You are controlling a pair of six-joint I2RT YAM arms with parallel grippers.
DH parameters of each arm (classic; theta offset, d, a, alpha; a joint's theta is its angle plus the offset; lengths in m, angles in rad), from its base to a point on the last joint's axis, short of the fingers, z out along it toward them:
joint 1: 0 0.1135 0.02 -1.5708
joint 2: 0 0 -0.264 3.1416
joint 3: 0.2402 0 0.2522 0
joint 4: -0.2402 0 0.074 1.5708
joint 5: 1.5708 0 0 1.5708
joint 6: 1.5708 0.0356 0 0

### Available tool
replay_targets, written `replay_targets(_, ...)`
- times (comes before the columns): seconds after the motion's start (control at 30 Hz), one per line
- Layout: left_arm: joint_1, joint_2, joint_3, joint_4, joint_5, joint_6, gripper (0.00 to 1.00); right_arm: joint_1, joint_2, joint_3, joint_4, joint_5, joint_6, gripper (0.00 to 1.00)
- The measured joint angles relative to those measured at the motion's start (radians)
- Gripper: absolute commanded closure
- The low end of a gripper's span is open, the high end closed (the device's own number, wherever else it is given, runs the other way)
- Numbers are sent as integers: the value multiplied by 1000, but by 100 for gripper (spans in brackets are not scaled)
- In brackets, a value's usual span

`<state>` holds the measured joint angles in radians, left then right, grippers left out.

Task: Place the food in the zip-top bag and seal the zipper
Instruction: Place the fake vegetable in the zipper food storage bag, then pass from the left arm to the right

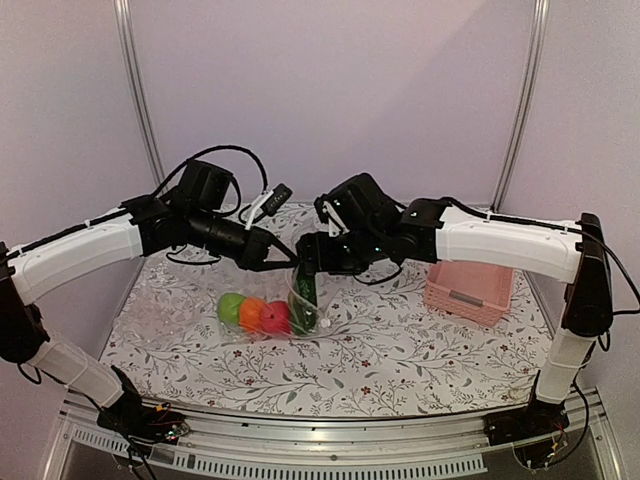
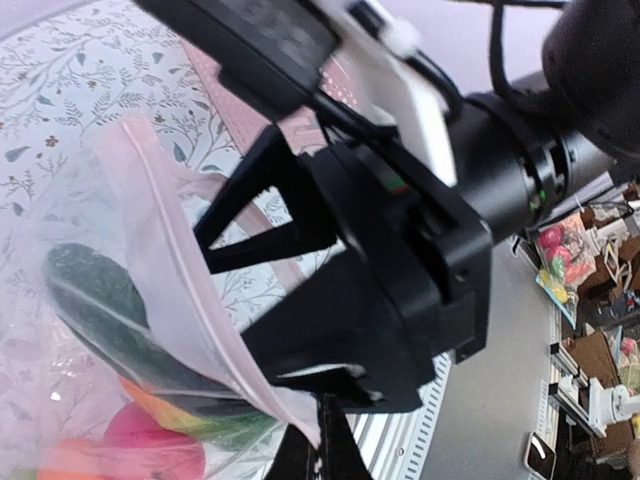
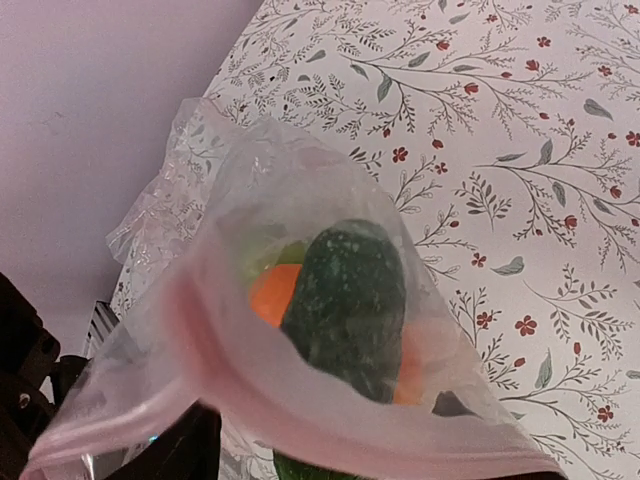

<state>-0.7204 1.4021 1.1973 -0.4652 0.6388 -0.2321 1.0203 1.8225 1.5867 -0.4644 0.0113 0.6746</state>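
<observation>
The zip-top bag [image 1: 262, 322] lies on the flowered cloth with its mouth lifted. My left gripper [image 1: 283, 263] [image 2: 325, 420] is shut on the bag's rim, where the pinkish zipper [image 2: 190, 280] [image 3: 300, 400] runs, unsealed. A green apple [image 1: 232, 307], an orange [image 1: 252, 313] and a red apple [image 1: 275, 317] sit inside. The dark green cucumber [image 1: 311, 290] [image 3: 350, 300] stands steeply in the mouth, mostly inside. My right gripper [image 1: 308, 270] hovers just above it, its black fingers [image 2: 245, 200] spread apart with nothing between them. The mango is hidden.
A pink slatted basket [image 1: 468, 288] stands at the right of the table. The bag's crumpled clear film [image 3: 165, 200] lies towards the left wall. The two arms meet closely over the bag in the middle.
</observation>
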Motion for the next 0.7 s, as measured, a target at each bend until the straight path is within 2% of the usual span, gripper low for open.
replay_targets(0.2,100,12,-2,26,-18,-61,100,3,-18,-10,8,-31,-42,21)
replay_targets(0.37,152,42,-2,27,-31,-96,100,5,-122,-83,51,-70,-59,19)
replay_targets(0.57,181,50,-2,27,-40,-113,100,38,-224,-163,122,-69,-71,26)
replay_targets(0.7,193,50,-2,27,-46,-117,100,89,-222,-220,150,-25,-75,33)
